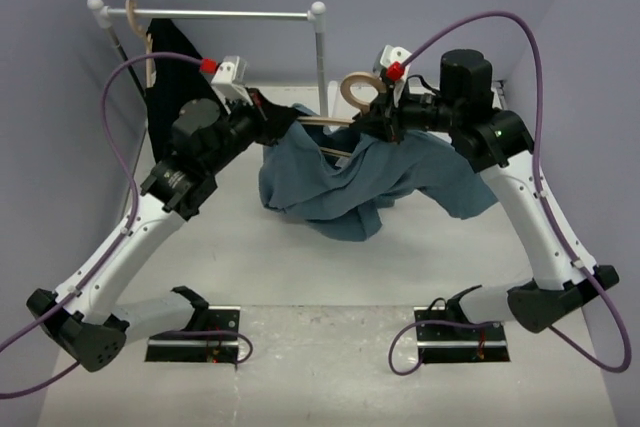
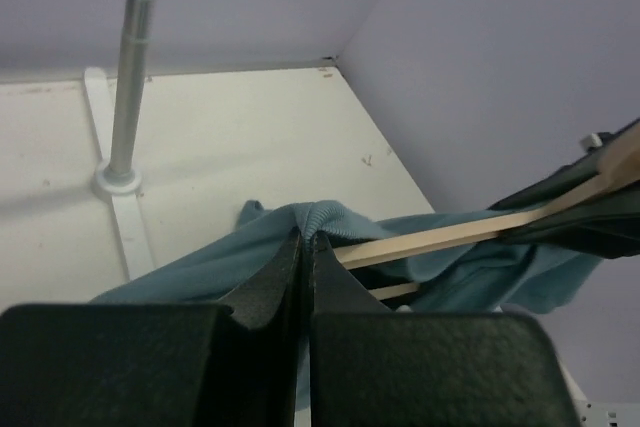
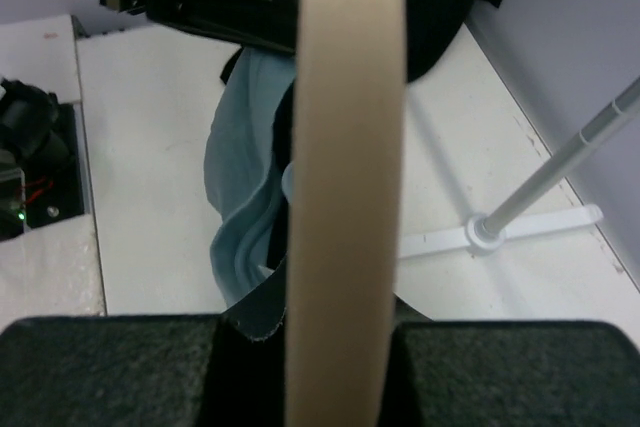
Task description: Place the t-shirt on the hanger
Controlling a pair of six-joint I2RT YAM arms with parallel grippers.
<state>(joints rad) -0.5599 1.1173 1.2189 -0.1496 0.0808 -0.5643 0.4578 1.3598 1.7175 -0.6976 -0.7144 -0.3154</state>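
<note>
The grey-blue t-shirt [image 1: 350, 182] hangs bunched between my two grippers above the table. The pale wooden hanger [image 1: 352, 92] is held up with its hook at the top and its arms running into the shirt. My left gripper [image 1: 283, 119] is shut on the shirt's ribbed collar [image 2: 320, 215], with a hanger arm [image 2: 450, 237] just to its right. My right gripper [image 1: 385, 117] is shut on the hanger, whose wood [image 3: 345, 197] fills the middle of the right wrist view, with the shirt [image 3: 245, 177] hanging below it.
A metal clothes rail [image 1: 225, 15] stands at the back, its right post [image 1: 320, 57] just behind the hanger. A second wooden hanger with a black garment [image 1: 170, 57] hangs at the rail's left end. The rail's white foot [image 2: 115, 182] is on the table.
</note>
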